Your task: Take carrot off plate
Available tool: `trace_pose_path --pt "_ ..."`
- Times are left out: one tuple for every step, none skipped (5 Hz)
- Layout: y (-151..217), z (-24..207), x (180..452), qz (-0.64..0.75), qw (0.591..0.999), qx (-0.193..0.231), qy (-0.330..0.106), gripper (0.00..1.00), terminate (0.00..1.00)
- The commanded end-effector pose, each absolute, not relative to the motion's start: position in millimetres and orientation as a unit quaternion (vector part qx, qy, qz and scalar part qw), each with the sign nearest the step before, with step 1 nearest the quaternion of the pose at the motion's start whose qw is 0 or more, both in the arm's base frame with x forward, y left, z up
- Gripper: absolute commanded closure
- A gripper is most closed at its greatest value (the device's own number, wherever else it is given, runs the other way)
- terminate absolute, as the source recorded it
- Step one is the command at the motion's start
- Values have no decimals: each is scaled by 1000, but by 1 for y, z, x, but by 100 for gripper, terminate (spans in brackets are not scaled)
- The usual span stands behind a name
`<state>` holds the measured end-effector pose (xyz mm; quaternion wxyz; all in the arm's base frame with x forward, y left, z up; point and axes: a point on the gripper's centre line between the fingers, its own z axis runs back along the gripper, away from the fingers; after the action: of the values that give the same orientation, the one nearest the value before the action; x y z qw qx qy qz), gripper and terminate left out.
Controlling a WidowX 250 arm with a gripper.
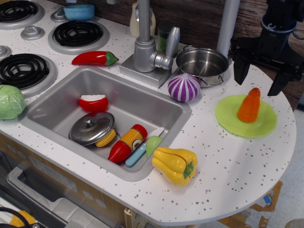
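My gripper (259,78) hangs wide open and empty above the carrot (250,105), so I should descend centred, straddling its tip, leaving the plate (227,118) undisturbed.

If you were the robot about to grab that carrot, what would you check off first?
1. Carrot in plain sight, standing upright on the plate: ok.
2. Pincer open, fingers spread wider than the carrot: ok.
3. Pincer lined up over the carrot: roughly, it sits above and slightly behind; exact alignment cannot tell from one view.
4. Height above the carrot: cannot tell.
5. Nothing crowding the carrot: ok; the onion and pot sit off to the side.
6. Bare counter beside the plate to set the carrot down: ok.
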<state>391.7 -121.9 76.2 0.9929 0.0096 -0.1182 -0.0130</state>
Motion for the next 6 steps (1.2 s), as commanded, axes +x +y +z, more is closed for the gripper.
trace_pose_path --pt "-127 77 400 -9 988 1 -153 0 0" --pt "-126 69 402 -10 988 5 -152 0 0" --pt "-124 64 400 -10 990 9 -143 0 0" --pt "-121 57 398 -6 990 11 -138 0 0" --pt "-120 54 400 -4 991 0 -131 100 0" --pt "-121 55 401 -1 991 1 -131 100 0"
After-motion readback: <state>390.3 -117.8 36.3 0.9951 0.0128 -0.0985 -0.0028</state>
